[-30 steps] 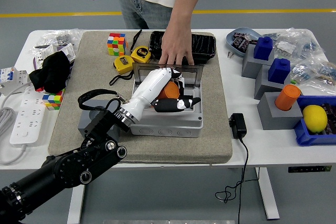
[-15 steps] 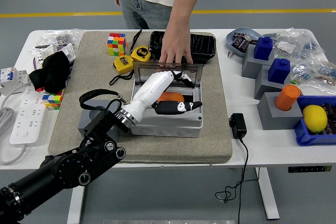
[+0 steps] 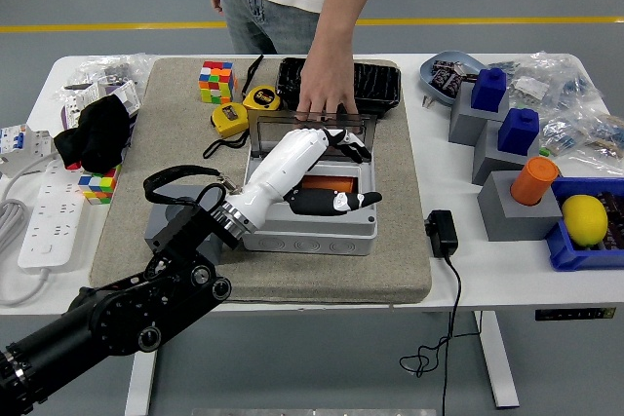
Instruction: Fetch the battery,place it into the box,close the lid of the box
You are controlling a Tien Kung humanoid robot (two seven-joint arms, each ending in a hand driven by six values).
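The orange battery (image 3: 327, 183) is seen lying flat on the floor of the grey junction box (image 3: 310, 224), released there by the robot's left hand (image 3: 327, 170). A second ago it was still gripped in that hand inside the box; half a second ago it had been tilted low inside; now it rests on its side, and the white-and-black fingers (image 3: 353, 146) are spread above and beside it, holding nothing. The thumb is stretched toward the box's right wall, just over the battery. The clear lid (image 3: 310, 128) is held up at the back edge of the box by a person's hand (image 3: 327, 94), whose fingertips are pressed on its top rim, much as in the earlier pictures. The placing step is judged done; only the lid's closing appears to be left, and for that the left hand would first have to be drawn clear of the opening. The right hand is not in view. The box sits on a beige mat (image 3: 175, 231) spread over the white table (image 3: 507, 270).
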